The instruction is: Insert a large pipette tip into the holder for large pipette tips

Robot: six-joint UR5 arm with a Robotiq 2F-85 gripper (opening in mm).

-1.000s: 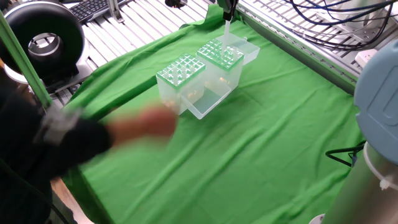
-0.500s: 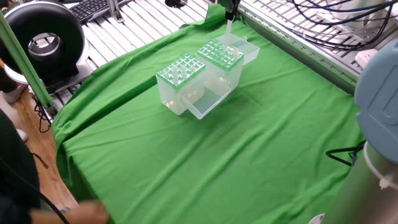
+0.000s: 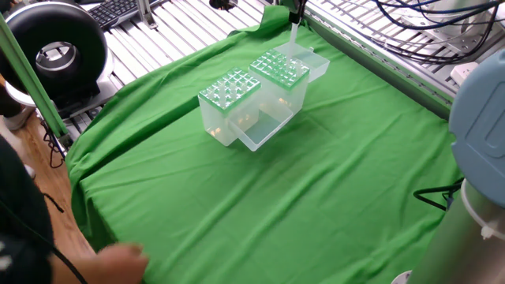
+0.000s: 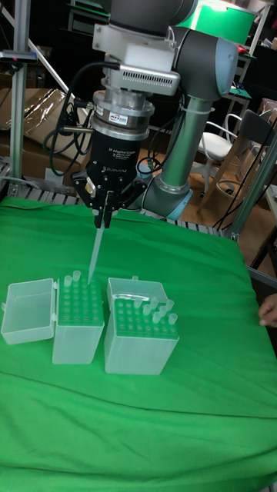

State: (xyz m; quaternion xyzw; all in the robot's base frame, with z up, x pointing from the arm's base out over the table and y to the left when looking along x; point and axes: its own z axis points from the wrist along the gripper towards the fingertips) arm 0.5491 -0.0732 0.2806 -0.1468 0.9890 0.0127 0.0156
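My gripper [image 4: 101, 218] hangs below the arm, shut on the top of the large pipette tip [image 4: 95, 257], a long whitish cone pointing down. Its lower end hovers just over the back of the green top plate of the holder for large pipette tips [image 4: 78, 321], whose clear lid [image 4: 27, 311] lies open to the left. A couple of tips stand in that holder. In the fixed view the gripper [image 3: 294, 11] is cut off by the top edge. Under it there, the tip [image 3: 293, 35] hangs over the holder [image 3: 279, 72].
A second box [image 4: 142, 329] bristling with clear tips stands beside the holder, also seen as the nearer box [image 3: 229, 92] with its lid [image 3: 260, 132] open. A person's hand [image 3: 118, 259] is at the cloth's near-left corner. A black ring lamp [image 3: 55, 49] and metal racks border the green cloth.
The person's hand has drawn back from beside the boxes to the cloth's near-left corner. The gripper and tip have shifted very slightly right over the holder.
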